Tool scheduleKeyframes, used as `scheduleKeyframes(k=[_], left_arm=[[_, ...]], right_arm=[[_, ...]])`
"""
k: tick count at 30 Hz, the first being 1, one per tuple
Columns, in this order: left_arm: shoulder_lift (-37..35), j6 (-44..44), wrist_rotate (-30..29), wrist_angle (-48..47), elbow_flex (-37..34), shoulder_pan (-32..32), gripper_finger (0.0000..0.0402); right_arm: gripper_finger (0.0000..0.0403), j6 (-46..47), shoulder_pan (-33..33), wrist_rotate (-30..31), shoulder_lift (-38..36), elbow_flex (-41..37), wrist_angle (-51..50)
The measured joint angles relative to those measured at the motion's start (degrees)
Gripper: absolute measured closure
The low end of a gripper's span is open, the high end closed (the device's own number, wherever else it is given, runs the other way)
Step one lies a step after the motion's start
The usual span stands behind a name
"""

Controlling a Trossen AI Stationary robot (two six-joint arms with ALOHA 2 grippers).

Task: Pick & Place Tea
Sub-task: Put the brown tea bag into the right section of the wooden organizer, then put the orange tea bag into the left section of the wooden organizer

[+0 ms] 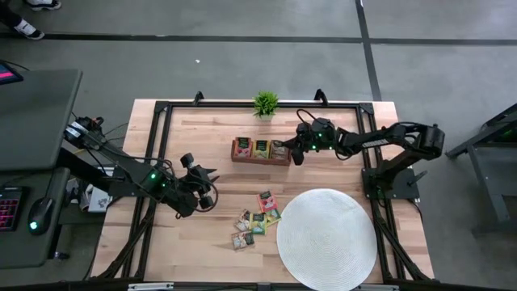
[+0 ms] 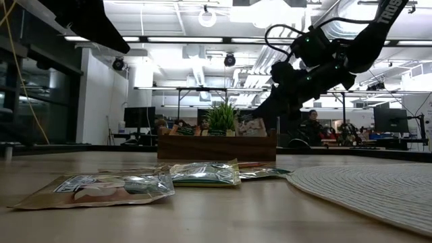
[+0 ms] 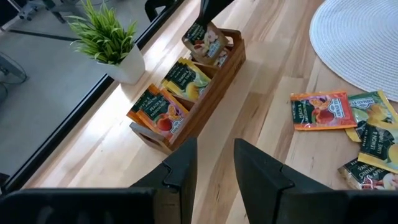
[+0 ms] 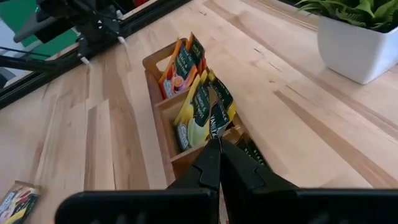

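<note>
A wooden box [image 1: 260, 151] with three compartments stands at the table's far middle. Orange packets [image 3: 155, 109] and yellow-green packets [image 3: 185, 78] stand upright in two of them. My right gripper [image 1: 289, 149] is over the box's right end compartment, shut on a brown-beige tea packet [image 3: 205, 42]. Several loose tea packets [image 1: 257, 217] lie flat on the table beside the round white mat [image 1: 327, 238]. My left gripper [image 1: 212, 184] hovers left of them with its fingers [image 3: 186, 168] apart and nothing between them. My right gripper pinches the brown-beige packet's top edge [image 3: 200, 30] between its two fingers. They come slanting down from the table's right. The packet hangs tilted below them, its lower end down at the right end compartment [image 3: 225, 53]; whether it rests on the bottom cannot be told.
A small green plant in a white pot [image 1: 265, 103] stands just behind the box at the far edge. A black frame [image 1: 166, 109] runs around the table top. Bare wood lies between the box and the loose packets.
</note>
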Motion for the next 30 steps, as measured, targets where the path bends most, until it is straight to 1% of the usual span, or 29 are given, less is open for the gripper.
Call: scheduleKeyframes(k=[15,18,22,30], left_arm=[[0.0,0.2,0.2,-1.7,0.0,0.0,0.0300],[0.0,0.2,0.2,-1.7,0.0,0.0,0.0300],[0.0,0.2,0.2,-1.7,0.0,0.0,0.0300],[0.0,0.2,0.2,-2.2,0.0,0.0,0.0300]], right_arm=[[0.0402,-0.1,0.0,0.6,0.0,0.0,-0.4],[0.0397,-0.3,0.0,0.8,0.0,0.0,-0.8],[0.0369,-0.4,0.0,0.8,0.0,0.0,-1.9],[0.0290,-0.4,0.0,0.4,-0.1,0.0,-1.6]])
